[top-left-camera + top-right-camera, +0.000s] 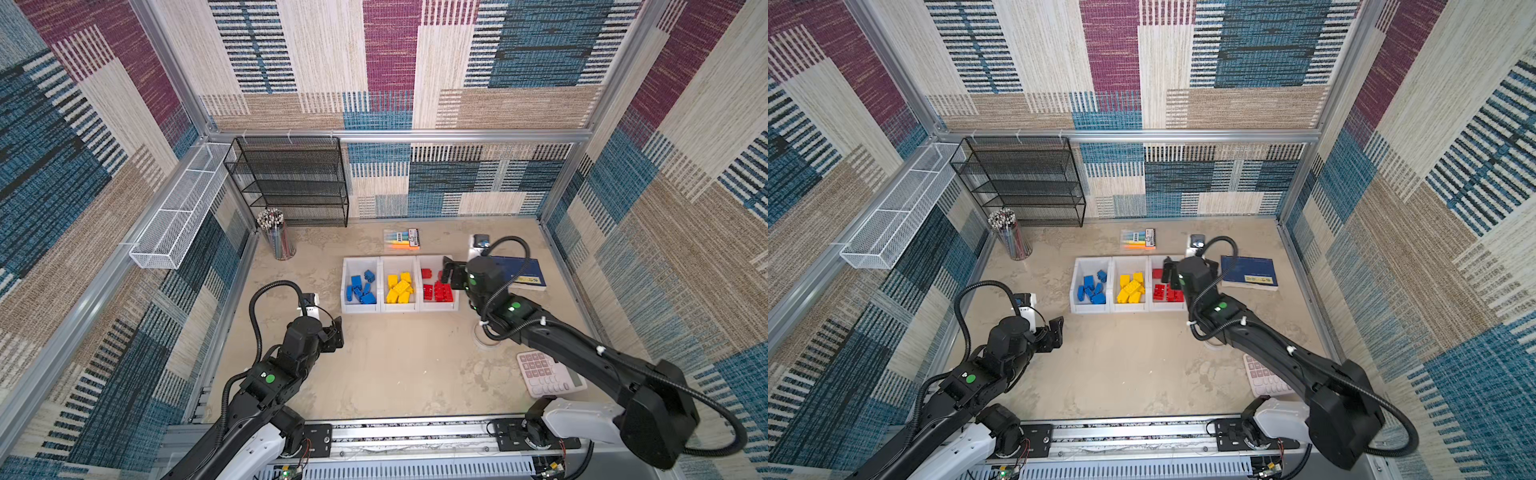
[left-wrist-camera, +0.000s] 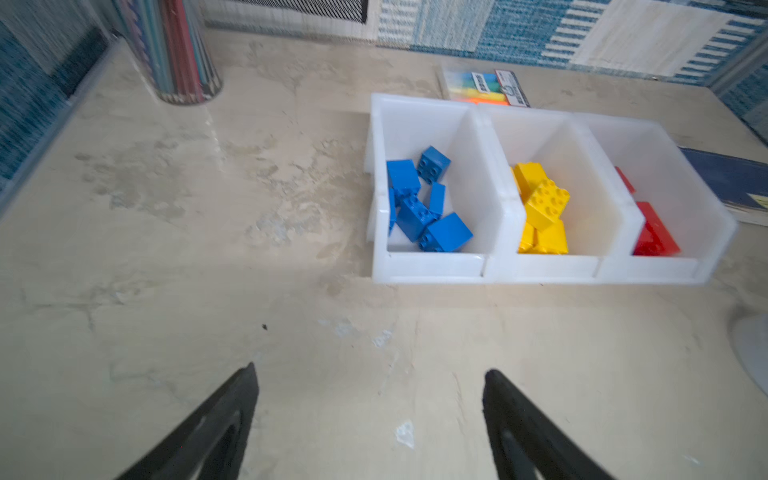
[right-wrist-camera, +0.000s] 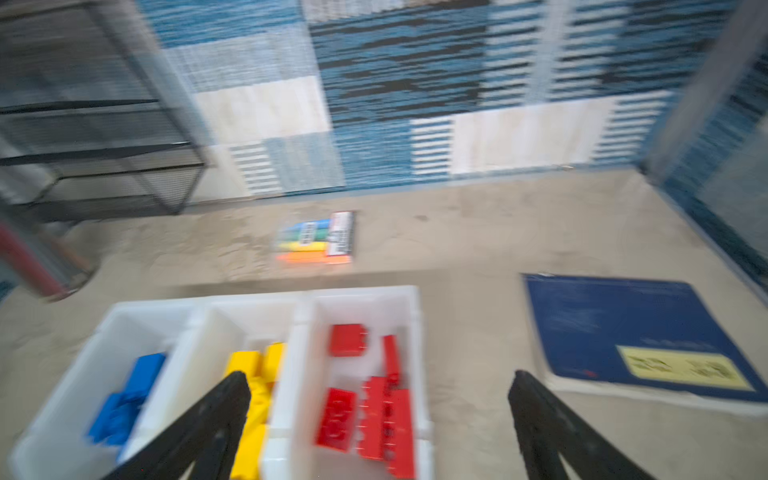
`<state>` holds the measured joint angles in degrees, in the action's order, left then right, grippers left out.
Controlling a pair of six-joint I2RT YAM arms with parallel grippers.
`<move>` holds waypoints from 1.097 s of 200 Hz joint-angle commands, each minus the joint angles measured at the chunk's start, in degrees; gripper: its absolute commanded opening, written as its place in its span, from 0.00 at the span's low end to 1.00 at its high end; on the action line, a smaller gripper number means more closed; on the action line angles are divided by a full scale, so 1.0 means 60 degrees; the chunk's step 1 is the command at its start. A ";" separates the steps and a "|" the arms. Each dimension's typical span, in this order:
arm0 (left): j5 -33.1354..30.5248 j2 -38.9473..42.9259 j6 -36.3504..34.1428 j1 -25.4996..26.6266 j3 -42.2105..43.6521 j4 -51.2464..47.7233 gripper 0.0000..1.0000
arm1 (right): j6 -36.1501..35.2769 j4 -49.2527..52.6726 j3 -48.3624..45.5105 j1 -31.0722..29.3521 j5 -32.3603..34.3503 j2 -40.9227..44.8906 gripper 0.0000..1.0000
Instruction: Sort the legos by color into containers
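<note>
Right wrist view shows right gripper (image 3: pixel 378 374) spread, empty, above bin (image 3: pixel 357 293) of red legos (image 3: pixel 384 419); left gripper (image 2: pixel 369 369) spread, empty, over table (image 2: pixel 166 249).

I'm holding my right claw (image 1: pixel 451 274) over the rightmost of three containers (image 1: pixel 360 308) standing in a row on the worktop (image 1: pixel 395 374), with legos (image 1: pixel 401 286) lying in each. A book (image 1: pixel 525 274) is lying to the right of that claw and a highlighter pack (image 1: pixel 402 239) beyond it. The containers are sitting ahead and to the right of my left claw (image 1: pixel 337 332).
</note>
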<state>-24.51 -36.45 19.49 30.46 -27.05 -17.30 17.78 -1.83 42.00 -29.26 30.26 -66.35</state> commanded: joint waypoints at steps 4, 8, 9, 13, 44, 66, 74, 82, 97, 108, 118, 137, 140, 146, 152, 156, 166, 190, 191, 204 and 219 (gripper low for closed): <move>-0.2640 -0.0027 -0.1351 -0.0387 0.0633 0.3028 0.97 | -0.0164 -0.2326 -0.2213 0.1438 0.0517 0.1451 1.00; -0.2801 -0.0032 -0.1419 -0.0513 0.0768 0.3389 0.98 | -0.0339 -0.2715 -0.2638 0.1626 0.0521 0.1740 1.00; -0.2830 -0.0033 -0.1432 -0.0561 0.0807 0.3488 0.98 | -0.0391 -0.2824 -0.2746 0.1662 0.0515 0.1799 1.00; -0.2922 -0.0068 -0.1490 -0.0725 0.0948 0.3875 0.99 | -0.0638 -0.3305 -0.3182 0.1821 0.0492 0.2050 1.00; -0.2264 -0.1063 -0.1226 -0.2650 0.1745 0.5514 0.99 | -0.1880 -0.6597 -0.5826 0.2892 -0.0381 0.2908 0.99; -0.0843 -0.2766 -0.1739 -0.3586 0.1526 0.5899 0.99 | -0.2243 -0.7277 -0.6166 0.3408 -0.1035 0.2057 0.99; -0.0468 -0.3487 -0.2027 -0.3789 0.1476 0.6315 0.99 | -0.2623 -0.8062 -0.6343 0.3460 -0.1242 0.1556 1.00; -0.0131 -0.4242 -0.2141 -0.4021 0.1508 0.6883 0.99 | -0.2928 -0.8866 -0.6364 0.3541 -0.1301 0.0955 1.00; 0.0769 -0.5131 -0.2252 -0.4469 0.0934 0.6795 1.00 | -0.3278 -0.9978 -0.6094 0.3799 -0.1844 -0.0189 1.00; 0.1408 -0.5713 -0.2494 -0.4695 0.0819 0.7488 1.00 | -0.3411 -1.0532 -0.5731 0.3947 -0.2059 -0.1041 1.00; 0.1711 -0.6135 -0.2615 -0.4800 0.0847 0.8377 1.00 | -0.3499 -1.0829 -0.5335 0.4043 -0.2214 -0.1759 1.00; 0.2498 -0.7142 -0.2722 -0.5226 0.0941 1.0274 1.00 | -0.3081 -1.1561 -0.4964 0.4393 -0.3346 -0.3103 1.00; 0.2649 -0.7361 -0.2667 -0.5328 0.0911 1.0307 0.99 | -0.3086 -1.2032 -0.5000 0.4440 -0.3383 -0.3451 1.00; 0.3114 -0.7744 -0.2571 -0.5559 0.0923 1.0519 0.99 | -0.2972 -1.2851 -0.5200 0.4628 -0.3579 -0.3878 1.00; 0.3481 -0.8296 -0.2572 -0.5669 0.1014 1.1292 0.99 | -0.2899 -1.2637 -0.5234 0.4684 -0.3637 -0.3725 0.99; 0.3676 -0.8674 -0.2721 -0.5686 0.1038 1.2005 1.00 | -0.2853 -1.2025 -0.5145 0.4684 -0.3701 -0.3540 1.00; 0.4319 -0.8466 -0.2931 -0.5684 0.0402 1.0460 1.00 | -0.2946 -1.2673 -0.5180 0.4700 -0.3755 -0.3806 1.00; 0.4686 -0.8612 -0.3186 -0.5626 0.0128 1.0025 1.00 | -0.2908 -1.2247 -0.5101 0.4725 -0.3824 -0.3666 1.00; 0.4686 -0.8608 -0.3188 -0.5629 0.0099 0.9948 1.00 | -0.2892 -1.2175 -0.5091 0.4720 -0.3840 -0.3643 1.00; 0.4633 -0.8698 -0.3206 -0.5607 0.0182 1.0262 1.00 | -0.2900 -1.2315 -0.5095 0.4736 -0.3857 -0.3733 1.00; 0.4639 -0.8632 -0.3202 -0.5604 0.0158 1.0099 1.00 | -0.2906 -1.2311 -0.5120 0.4743 -0.3858 -0.3682 1.00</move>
<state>0.64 -88.47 2.07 -3.25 -25.85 43.00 -0.01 -71.79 11.22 -0.82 8.49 -88.27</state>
